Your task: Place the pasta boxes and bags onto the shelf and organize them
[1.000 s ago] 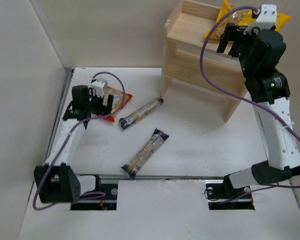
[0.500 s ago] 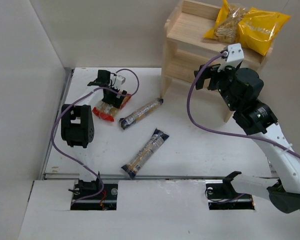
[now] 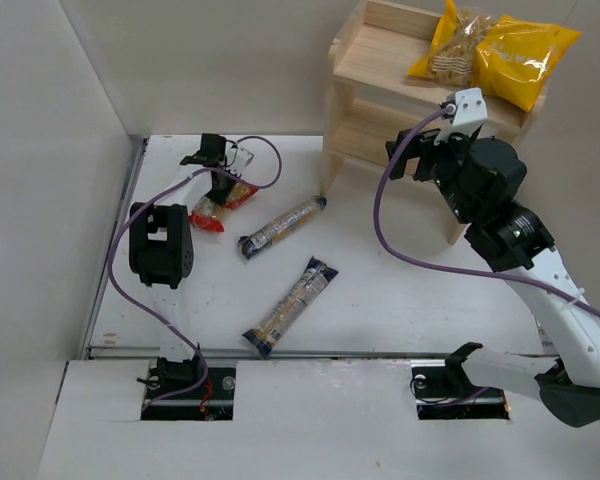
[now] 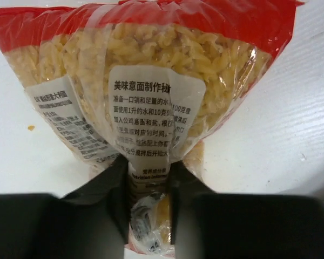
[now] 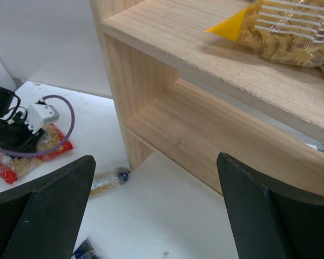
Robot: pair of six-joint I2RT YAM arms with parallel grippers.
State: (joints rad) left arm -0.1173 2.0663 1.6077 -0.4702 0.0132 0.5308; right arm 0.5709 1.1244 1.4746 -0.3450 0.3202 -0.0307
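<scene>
Starting at the left of the table [image 3: 400, 290], the left gripper [image 3: 220, 183] was found drawn narrow and clamped on the red-ended bag [image 3: 212, 208], which was seen towards the far left corner of the white surface. In the left wrist view the black fingers [image 4: 105, 189] were seen pressed against both sides of a pinched fold in the middle of the clear film, and spiral pasta and a white printed label [image 4: 151, 116] could be made out through it. Whether the bag was raised off the table could not be told. Just right of it, the first pasta pack [image 3: 282, 226] was laid flat on a diagonal, with its far dark end pointed at the front left leg of the shelf [image 3: 380, 60] and set close to it. The second pasta pack [image 3: 291, 306] was laid on a similar diagonal nearer the arm bases, apart from the first. Further right, the wooden shelf was stood at the far side of the table, and two yellow bags were rested on its top tier towards the right end. The right gripper [image 3: 398, 160] was held in front of the lower tier with its jaws spread wide and nothing gripped between them.
</scene>
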